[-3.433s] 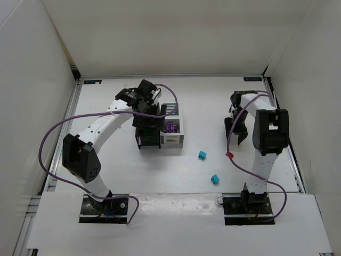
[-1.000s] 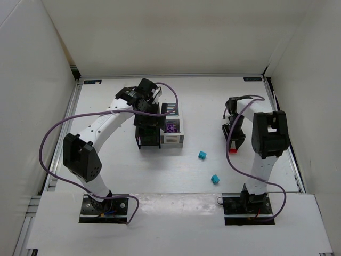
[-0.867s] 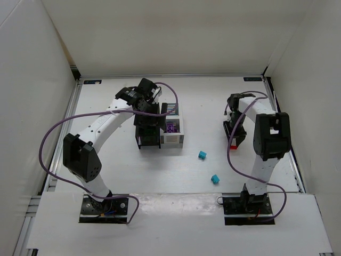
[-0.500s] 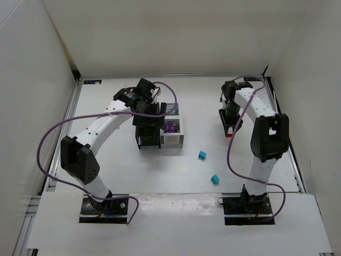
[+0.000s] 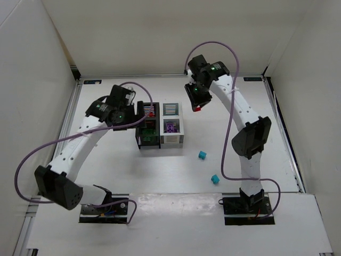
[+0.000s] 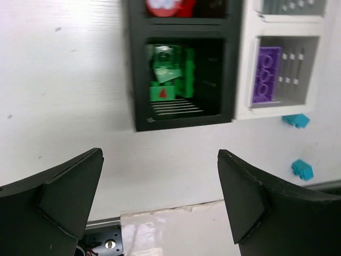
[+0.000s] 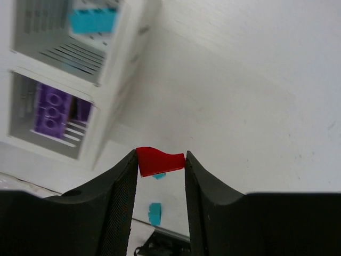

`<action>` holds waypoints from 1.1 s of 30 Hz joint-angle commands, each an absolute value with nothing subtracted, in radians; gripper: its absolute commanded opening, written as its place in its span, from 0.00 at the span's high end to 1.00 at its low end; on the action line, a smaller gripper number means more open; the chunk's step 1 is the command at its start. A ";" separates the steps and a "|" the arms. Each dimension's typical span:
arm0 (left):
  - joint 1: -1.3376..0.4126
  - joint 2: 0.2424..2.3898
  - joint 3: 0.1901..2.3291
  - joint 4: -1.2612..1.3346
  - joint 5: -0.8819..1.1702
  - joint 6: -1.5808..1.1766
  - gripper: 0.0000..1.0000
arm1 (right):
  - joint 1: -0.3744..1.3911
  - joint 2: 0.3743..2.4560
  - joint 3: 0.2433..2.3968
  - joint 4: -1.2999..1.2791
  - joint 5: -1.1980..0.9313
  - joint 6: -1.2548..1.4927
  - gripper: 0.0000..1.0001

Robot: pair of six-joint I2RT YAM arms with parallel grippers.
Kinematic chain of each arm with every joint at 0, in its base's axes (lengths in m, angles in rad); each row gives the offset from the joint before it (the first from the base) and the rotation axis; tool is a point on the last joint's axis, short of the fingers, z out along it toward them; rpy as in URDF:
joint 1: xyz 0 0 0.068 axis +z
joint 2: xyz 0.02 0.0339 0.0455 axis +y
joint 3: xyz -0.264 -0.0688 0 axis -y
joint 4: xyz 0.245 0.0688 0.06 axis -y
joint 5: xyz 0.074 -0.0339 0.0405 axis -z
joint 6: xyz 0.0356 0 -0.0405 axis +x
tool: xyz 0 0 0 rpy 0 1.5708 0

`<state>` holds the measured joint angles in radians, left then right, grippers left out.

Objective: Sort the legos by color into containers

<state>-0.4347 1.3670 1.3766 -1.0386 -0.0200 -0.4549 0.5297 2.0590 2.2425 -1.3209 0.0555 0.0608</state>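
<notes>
**Step in hand:** carrying a red piece to its bin.

The right hand (image 7: 160, 161) pinches a small red plastic lego brick (image 7: 159, 158) between its fingertips. It holds the brick in the air above the white counter (image 7: 256, 96), just beside the right side of the 2x2 block of small square open-top bins (image 5: 171, 140), two black and two white. The left hand (image 6: 160, 160) is spread wide with nothing in it and hangs by the black side of the block.

**Bin contents:**
- Near black bin (image 6: 184, 121): green bricks (image 6: 166, 69).
- Far black bin (image 6: 213, 8): red pieces (image 6: 165, 6), cut off by the frame edge; probably bricks, count not readable.
- Near white bin (image 6: 246, 74): purple brick (image 6: 265, 74).
- Far white bin (image 7: 125, 48): teal brick (image 7: 93, 21).

A loose teal brick (image 5: 202, 154) and a second loose teal brick (image 5: 214, 178) lie on the counter, well apart from the block.

**Judgement:** the next move calls for the right hand to cross over the white bins to the far black bin. It should centre above the opening, then let its fingers part. The left arm sits close to that bin, so clearance between the arms is the risk. The two loose teal bricks would then belong in the far white bin.
</notes>
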 commanded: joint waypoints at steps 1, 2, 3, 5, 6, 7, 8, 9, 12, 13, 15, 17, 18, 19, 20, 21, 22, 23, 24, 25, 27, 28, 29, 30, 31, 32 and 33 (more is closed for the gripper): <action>-0.391 1.267 1.318 -1.015 -0.074 -0.509 0.01 | 0.564 2.115 2.379 -1.373 0.011 0.057 0.81; -0.379 1.244 1.304 -1.019 -0.087 -0.517 0.01 | 0.586 2.135 2.416 -1.368 -0.033 0.061 0.81; -0.376 1.226 1.298 -1.023 -0.092 -0.523 0.01 | 0.591 2.143 2.431 -1.358 -0.037 0.064 0.81; -0.359 1.207 1.272 -1.045 -0.110 -0.538 0.01 | 0.609 2.161 2.457 -1.336 -0.085 0.080 0.81; -0.353 1.183 1.267 -1.049 -0.117 -0.537 0.01 | 0.621 2.158 2.459 -1.272 -0.101 0.103 0.81; -0.350 1.174 1.263 -1.063 -0.120 -0.548 0.01 | 0.624 2.155 2.448 -1.244 -0.118 0.113 0.81; -0.341 1.161 1.246 -1.065 -0.120 -0.548 0.01 | 0.629 2.152 2.439 -1.186 -0.188 0.121 0.81; -0.338 1.149 1.241 -1.071 -0.120 -0.548 0.01 | 0.644 2.148 2.428 -1.110 -0.207 0.159 0.81; -0.327 1.121 1.230 -1.077 -0.120 -0.548 0.00 | 0.685 2.149 2.399 -0.977 -0.242 0.188 0.81; -0.325 1.109 1.226 -1.086 -0.126 -0.552 0.00 | 0.696 2.152 2.398 -0.897 -0.241 0.192 0.81; -0.321 1.092 1.220 -1.089 -0.124 -0.551 0.00 | 0.721 2.164 2.391 -0.850 -0.244 0.204 0.81; -0.316 1.083 1.213 -1.091 -0.133 -0.554 0.00 | 0.732 2.180 2.379 -0.766 -0.256 0.215 0.81; -0.313 1.074 1.209 -1.092 -0.135 -0.557 0.00 | 0.733 2.189 2.375 -0.749 -0.264 0.230 0.81; -0.308 1.066 1.206 -1.091 -0.137 -0.558 0.00 | 0.730 2.200 2.369 -0.703 -0.264 0.235 0.81; -0.307 1.065 1.206 -1.091 -0.137 -0.554 0.00 | 0.732 2.204 2.362 -0.690 -0.274 0.235 0.80; -0.302 1.057 1.206 -1.092 -0.140 -0.554 0.00 | 0.735 2.213 2.349 -0.660 -0.278 0.236 0.80; -0.301 1.051 1.200 -1.088 -0.137 -0.555 0.00 | 0.741 2.217 2.339 -0.634 -0.275 0.233 0.80; -0.298 1.051 1.198 -1.089 -0.137 -0.551 0.00 | 0.741 2.218 2.324 -0.614 -0.281 0.223 0.78; -0.293 1.049 1.198 -1.091 -0.137 -0.552 0.00 | 0.747 2.223 2.324 -0.612 -0.273 0.215 0.78; -0.293 1.051 1.198 -1.094 -0.133 -0.549 0.00 | 0.762 2.238 2.325 -0.608 -0.231 0.204 0.78; -0.285 1.048 1.198 -1.097 -0.132 -0.548 0.00 | 0.770 2.249 2.339 -0.611 -0.232 0.201 0.78; -0.279 1.049 1.197 -1.097 -0.124 -0.543 0.00 | 0.775 2.264 2.339 -0.603 -0.229 0.207 0.78; -0.276 1.048 1.195 -1.097 -0.123 -0.537 0.00 | 0.772 2.269 2.339 -0.603 -0.226 0.210 0.78; -0.273 1.048 1.196 -1.097 -0.121 -0.532 0.00 | 0.775 2.278 2.339 -0.604 -0.224 0.216 0.77; -0.265 1.049 1.198 -1.097 -0.114 -0.529 0.00 | 0.770 2.284 2.341 -0.606 -0.225 0.222 0.74; -0.265 1.048 1.198 -1.097 -0.114 -0.525 0.00 | 0.764 2.287 2.342 -0.604 -0.230 0.221 0.72; -0.261 1.051 1.198 -1.097 -0.112 -0.522 0.00 | 0.765 2.287 2.345 -0.609 -0.239 0.225 0.70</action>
<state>-0.2745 1.0668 1.2030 -1.0966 -0.1200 -0.5385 0.7635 2.2875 2.3390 -0.6594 -0.2352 0.2123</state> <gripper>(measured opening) 0.990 0.414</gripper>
